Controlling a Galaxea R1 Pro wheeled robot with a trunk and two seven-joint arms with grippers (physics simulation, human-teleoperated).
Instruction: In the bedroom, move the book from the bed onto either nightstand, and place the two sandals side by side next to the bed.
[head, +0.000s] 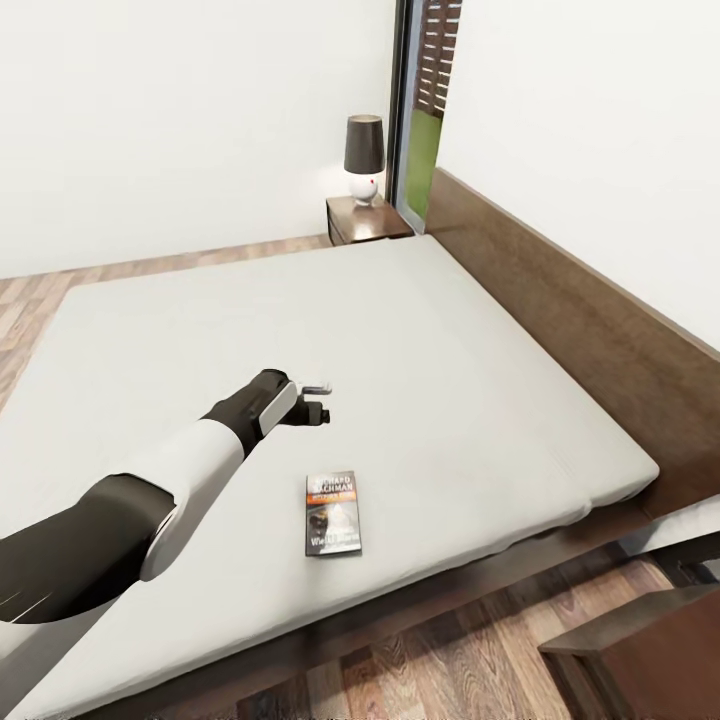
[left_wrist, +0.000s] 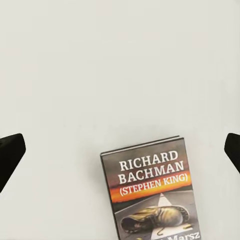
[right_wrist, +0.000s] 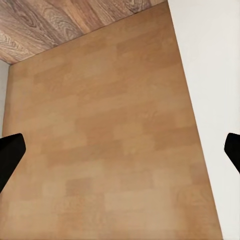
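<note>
My left pincer (head: 318, 399) hangs wide open and empty above the bed (head: 440, 330), just beyond the book (head: 333, 514) lying flat near the mattress edge. My right pincer (right_wrist: 120, 150) gapes over a tan panel (right_wrist: 110, 140).

Before me I see plain white walls (head: 180, 110) in the upper part of the frame. At upper centre a tall dark-framed window (head: 425, 110) shows grass and a slatted fence. Beside it a table lamp (head: 364, 158) with dark shade stands. Brown wood-plank floor (head: 400, 665) runs along the bottom edge.
</note>
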